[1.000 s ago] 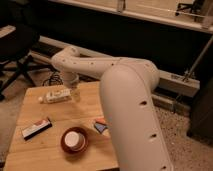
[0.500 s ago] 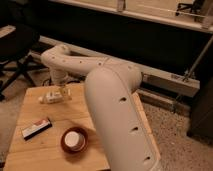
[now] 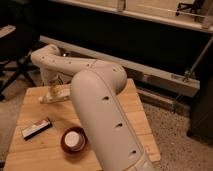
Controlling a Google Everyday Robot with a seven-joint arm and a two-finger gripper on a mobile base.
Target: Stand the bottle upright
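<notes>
- The box [image 3: 36, 128], flat and black, white and red, lay on the front left part of the wooden table [image 3: 132, 107], well apart from the bottle.
- The bottle [image 3: 45, 98] lay on its side near the table's far left edge. Its long axis ran roughly left to right, and its pale end pointed toward the left edge. It was not upright.
- The gripper [image 3: 55, 87] was positioned directly over the bottle, pointing down at the tabletop. Its fingers stood apart wide but not fully open. Contact with the bottle could not be determined from this view.
- The red-brown bowl [image 3: 63, 137] sat on the front of the table, just right of the box. A white cup [image 3: 75, 141] stood inside it.
- The arm [image 3: 100, 115], cream-coloured and thick, rose from the lower right. It crossed above the middle of the table, bent at the far left and descended to the gripper.
</notes>
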